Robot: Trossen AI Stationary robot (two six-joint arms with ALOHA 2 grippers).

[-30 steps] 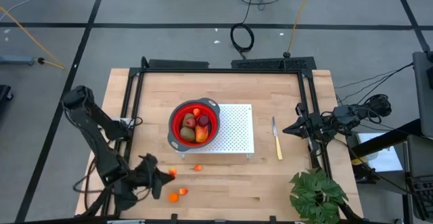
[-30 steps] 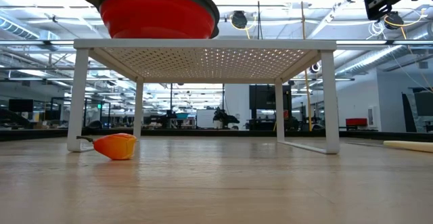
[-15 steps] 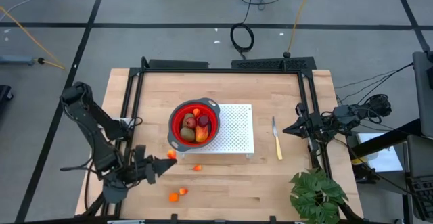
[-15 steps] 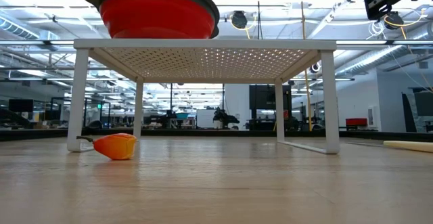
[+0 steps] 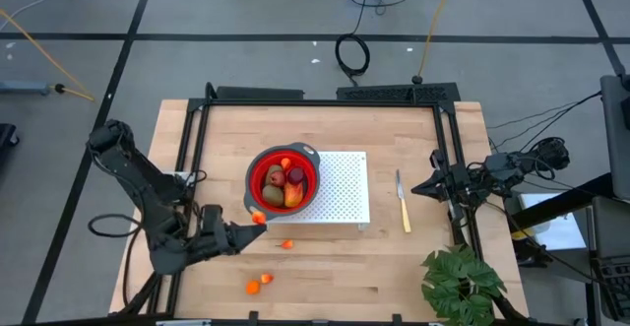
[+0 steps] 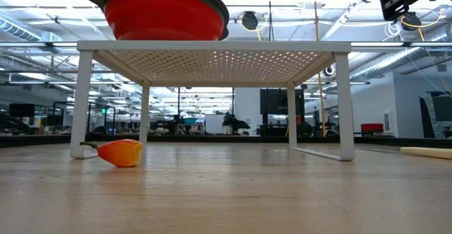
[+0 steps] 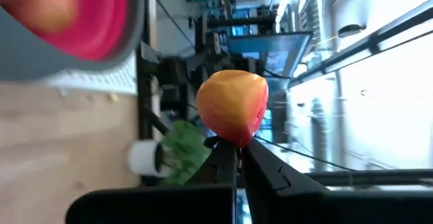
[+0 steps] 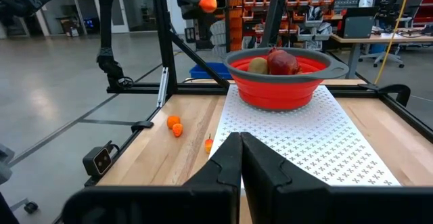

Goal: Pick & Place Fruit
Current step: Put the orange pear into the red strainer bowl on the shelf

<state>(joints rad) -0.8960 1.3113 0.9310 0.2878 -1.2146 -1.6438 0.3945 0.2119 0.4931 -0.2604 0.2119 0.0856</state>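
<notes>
My left gripper [image 5: 246, 230] is shut on a small orange fruit bit [image 5: 258, 219], just off the near left rim of the red bowl [image 5: 283, 181]. The bit shows orange and red in the left wrist view [image 7: 233, 105]. The bowl stands on a white perforated rack [image 5: 345, 188] and holds a mango-like piece [image 5: 293, 196], olive-brown ovals [image 5: 273, 179], a dark red ball [image 5: 295, 174] and an orange bit. Three more orange bits lie on the table [image 5: 287, 244], [image 5: 252, 287], [image 5: 266, 279]. My right gripper [image 5: 415, 186] waits, shut and empty, at the right edge. My left gripper pinches the orange bit by its lower end [image 7: 235, 137] between its two fingertips. The fingers come nearly level from the table's near left and point toward the bowl. The bit stands out past the fingertips, lifted clear of the table.
A yellow-handled knife [image 5: 402, 200] lies right of the rack. A green plant [image 5: 461, 285] stands at the near right corner. A black frame runs along the table's left, far and right edges. Bare wood lies between the rack and the near edge.
My left gripper has gone up and toward the far edge, from beside the loose bits near the table's near edge to the bowl's near left rim. It has carried the orange bit with it, clear of the table.
</notes>
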